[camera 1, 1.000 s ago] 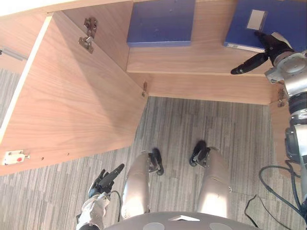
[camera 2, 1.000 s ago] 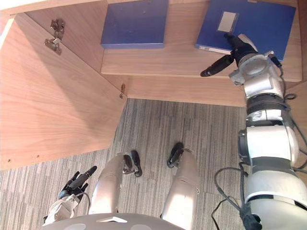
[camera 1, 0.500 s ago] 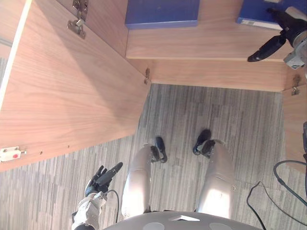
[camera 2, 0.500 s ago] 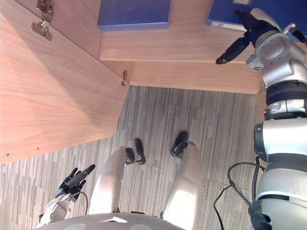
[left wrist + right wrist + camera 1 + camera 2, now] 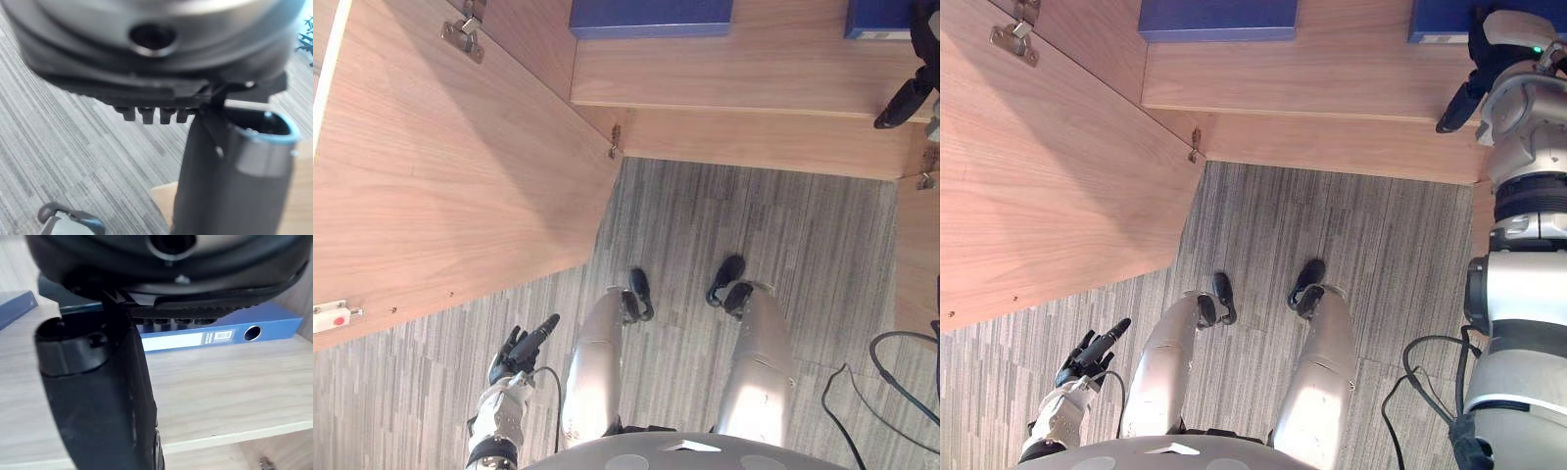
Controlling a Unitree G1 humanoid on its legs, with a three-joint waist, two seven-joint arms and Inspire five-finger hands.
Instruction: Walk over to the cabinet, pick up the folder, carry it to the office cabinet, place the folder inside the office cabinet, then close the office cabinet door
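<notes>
The cabinet stood open, and its shelf carried two blue folders lying flat. The folder of the task lay at the shelf's right end, its spine with a white label and a round hole facing the shelf's front edge. The second folder lay towards the shelf's left end, well apart from the first, with bare wood between them.

The right hand hung at the shelf's right end, just in front of the folder's spine. In the right wrist view its thumb stood out wide over the shelf's front edge and its fingers showed as a short row before the spine, relaxed and closed on nothing. I could not tell whether the fingertips touched the spine. The folder rested on the shelf, not in either hand.

The door hung from hinges at the shelf's left end and stood swung wide open, out from the shelf's front. A metal hinge plate sat on it near the shelf, and a small white catch sat at its far edge.

The left hand hung well out from the shelf's left end, low over the grey striped carpet, its fingers loose and empty
</notes>
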